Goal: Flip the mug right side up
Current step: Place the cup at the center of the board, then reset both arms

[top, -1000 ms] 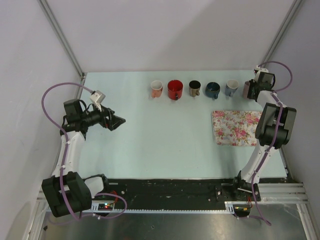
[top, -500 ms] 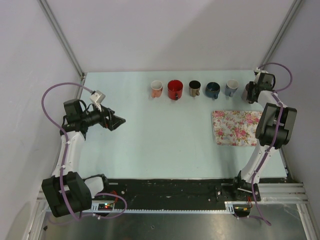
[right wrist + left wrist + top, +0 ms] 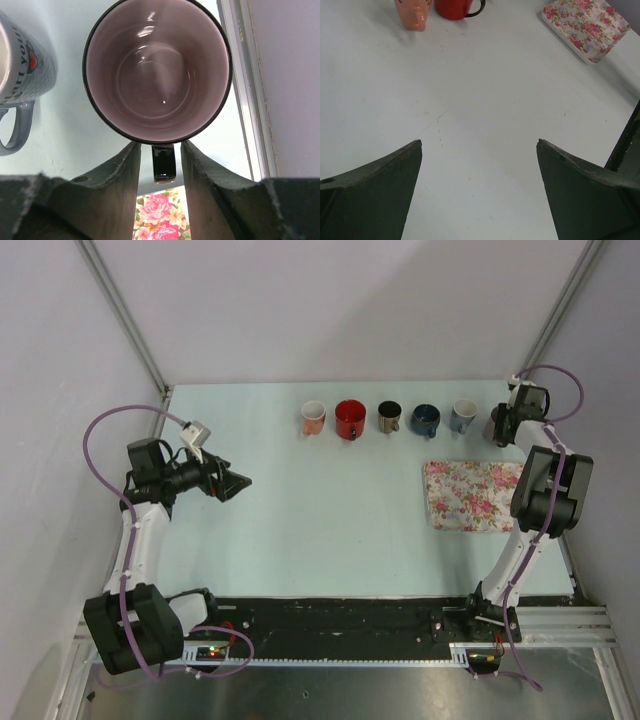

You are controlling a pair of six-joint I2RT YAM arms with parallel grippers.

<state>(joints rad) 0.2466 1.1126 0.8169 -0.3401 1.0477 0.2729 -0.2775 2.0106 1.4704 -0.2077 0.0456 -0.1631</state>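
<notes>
Where the mug [image 3: 157, 70] is sitting: upright, far right corner of the counter [image 3: 75, 130].
Right jaws: standing slightly parted, flanking its black handle [image 3: 164, 162], clamping nothing.
Left jaws: hanging spread wide, holding nothing.

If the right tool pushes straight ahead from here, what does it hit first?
The dark mug: its handle sits between the fingers of the right tool, apparently untouched, so the mug's wall probably comes next.
</notes>
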